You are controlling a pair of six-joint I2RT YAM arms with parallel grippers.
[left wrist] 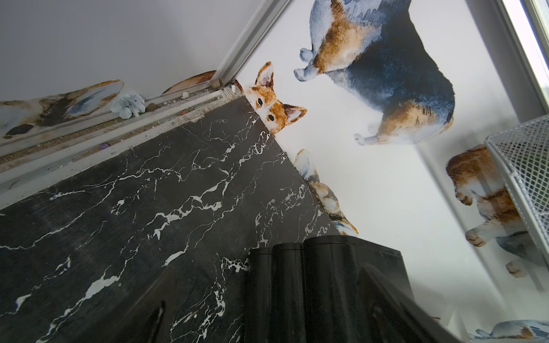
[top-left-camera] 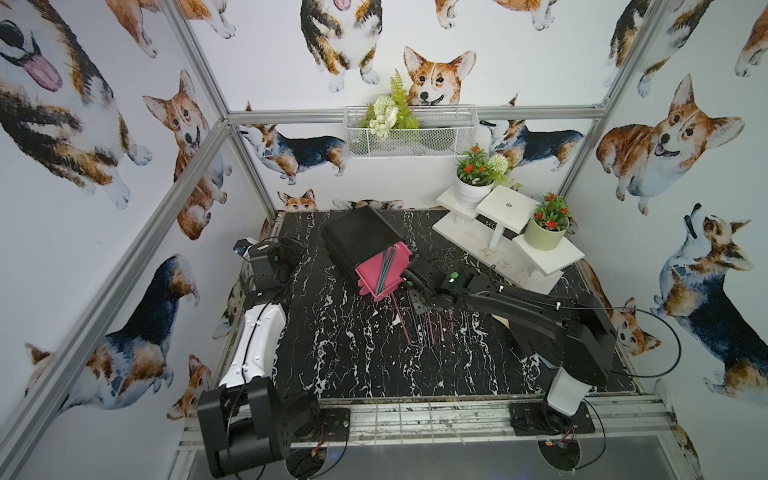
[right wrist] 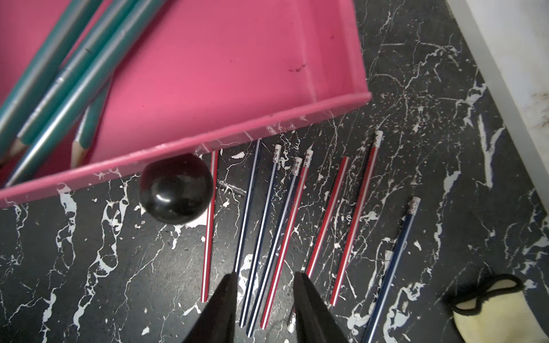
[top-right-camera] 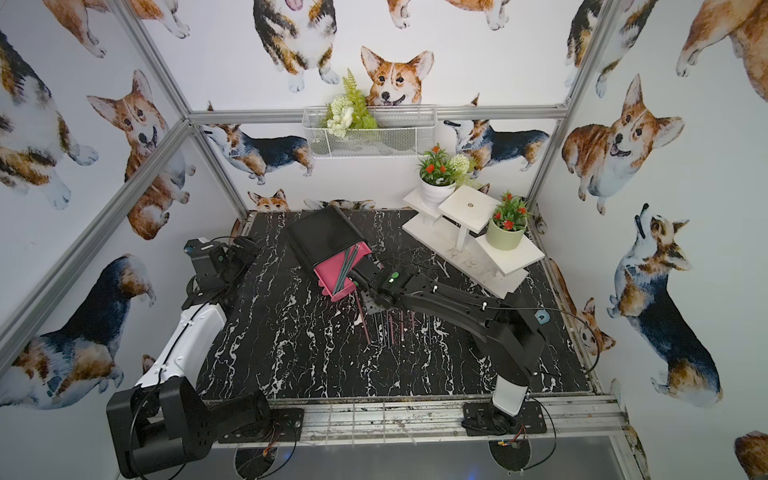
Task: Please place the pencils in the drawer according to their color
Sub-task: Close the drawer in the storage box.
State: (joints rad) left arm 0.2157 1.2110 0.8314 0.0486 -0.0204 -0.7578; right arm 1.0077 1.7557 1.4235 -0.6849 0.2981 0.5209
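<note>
Cabinet [top-left-camera: 353, 232]: 1, black, at back of marble table [top-left-camera: 332, 353], set askew.
Top drawer [right wrist: 222, 74]: 1, pink, pulled out.
Knob [right wrist: 176, 193]: 1, black, round, on drawer front.
Teal pencils [right wrist: 80, 68]: 4, lying in open drawer.
Red-striped pencils [right wrist: 326, 213]: 4, on table just before drawer front.
Navy pencils [right wrist: 391, 267]: 4, same row, mixed among red.
Right gripper [right wrist: 267, 297]: above row, jaws partly apart, holding nothing.
Left gripper [top-left-camera: 291, 249]: near cabinet, not touching it, jaws wide, empty.
</note>
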